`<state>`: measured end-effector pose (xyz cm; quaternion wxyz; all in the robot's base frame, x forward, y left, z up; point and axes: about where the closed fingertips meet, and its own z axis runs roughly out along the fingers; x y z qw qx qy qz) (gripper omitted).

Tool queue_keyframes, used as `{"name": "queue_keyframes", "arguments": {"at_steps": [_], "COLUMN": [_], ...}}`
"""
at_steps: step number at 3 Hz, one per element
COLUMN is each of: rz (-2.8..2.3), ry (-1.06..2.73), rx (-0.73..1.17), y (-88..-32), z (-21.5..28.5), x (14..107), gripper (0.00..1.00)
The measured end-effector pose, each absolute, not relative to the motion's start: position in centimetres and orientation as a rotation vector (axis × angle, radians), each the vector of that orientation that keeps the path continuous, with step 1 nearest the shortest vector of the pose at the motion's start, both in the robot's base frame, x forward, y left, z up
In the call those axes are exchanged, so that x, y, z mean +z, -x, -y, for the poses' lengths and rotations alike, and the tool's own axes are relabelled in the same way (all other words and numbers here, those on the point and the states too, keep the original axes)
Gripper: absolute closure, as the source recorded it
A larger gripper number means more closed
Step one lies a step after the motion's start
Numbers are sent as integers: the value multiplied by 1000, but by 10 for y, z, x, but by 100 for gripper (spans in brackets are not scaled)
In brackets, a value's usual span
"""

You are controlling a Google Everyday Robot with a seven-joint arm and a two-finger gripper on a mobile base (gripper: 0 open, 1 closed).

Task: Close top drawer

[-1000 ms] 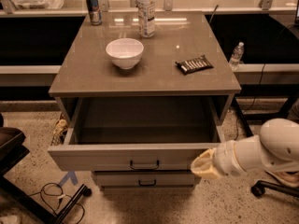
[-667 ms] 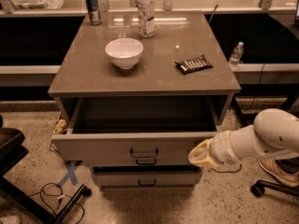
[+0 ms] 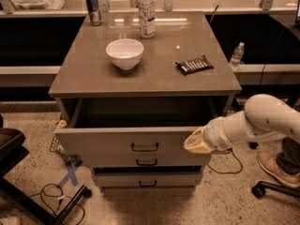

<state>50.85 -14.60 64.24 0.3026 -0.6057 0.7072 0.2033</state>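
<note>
The top drawer is the uppermost of three under a grey-brown counter. It stands partly open, showing a wide dark gap behind its plain front panel, with a small dark bar handle in the middle. My gripper, pale yellow at the end of a white arm coming from the right, rests against the right end of the drawer's front panel.
On the counter are a white bowl, a dark snack packet, a plastic bottle and a can. Two lower drawers sit below. Cables and a chair base lie on the floor at left; a shoe at right.
The top drawer has slid in toward the cabinet, from wide open to about half open. My gripper has moved forward with the front panel, staying at its right end.
</note>
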Motion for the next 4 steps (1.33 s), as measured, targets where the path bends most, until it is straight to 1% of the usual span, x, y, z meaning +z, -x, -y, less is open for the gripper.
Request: {"name": "queue_keyframes", "arguments": {"at_steps": [1,3,4], "rz": [-1870,-1864,-1864], "ry": [1610,1616,1617], "rx": [538,523,523], "y": [-525,-578,-578], "z": [143,132,132], "x": [641,639,639], "gripper": [100,100,100]}}
